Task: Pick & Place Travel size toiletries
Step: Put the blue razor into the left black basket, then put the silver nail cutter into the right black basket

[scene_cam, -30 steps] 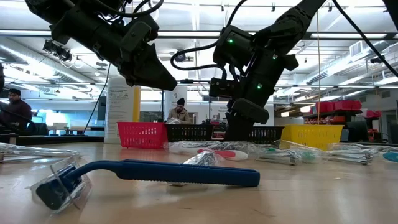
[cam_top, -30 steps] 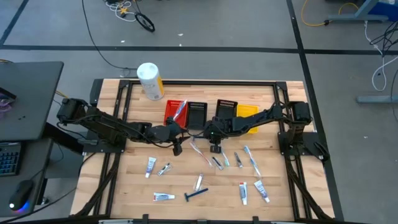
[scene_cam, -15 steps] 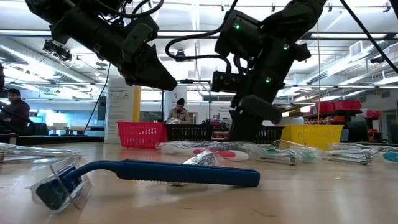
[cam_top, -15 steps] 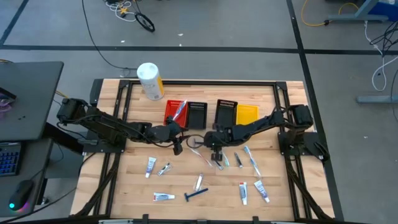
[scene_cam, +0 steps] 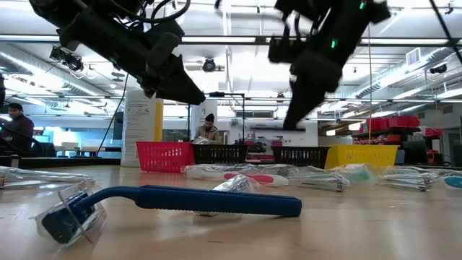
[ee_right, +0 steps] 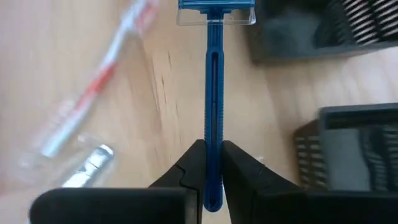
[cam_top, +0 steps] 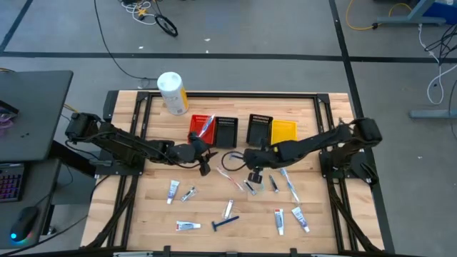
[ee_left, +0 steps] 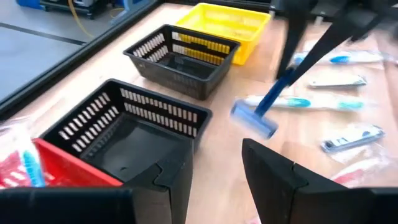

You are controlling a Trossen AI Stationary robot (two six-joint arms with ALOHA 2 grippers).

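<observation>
Carrying step: right gripper (ee_right: 212,163) jaws pinching blue razor (ee_right: 213,124) above the surface; left gripper (ee_left: 214,168) spread, waiting. Next: move over a black bin (ee_left: 180,59), release.

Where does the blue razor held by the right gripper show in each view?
Right wrist: held razor at centre, between the fingers.
Left wrist: centre-right, hanging head-down.
High: at the right gripper, mid-table, too small to make out.
Low: cannot tell; the foreground razor is another.
Shared landmark: the black bins.
</observation>
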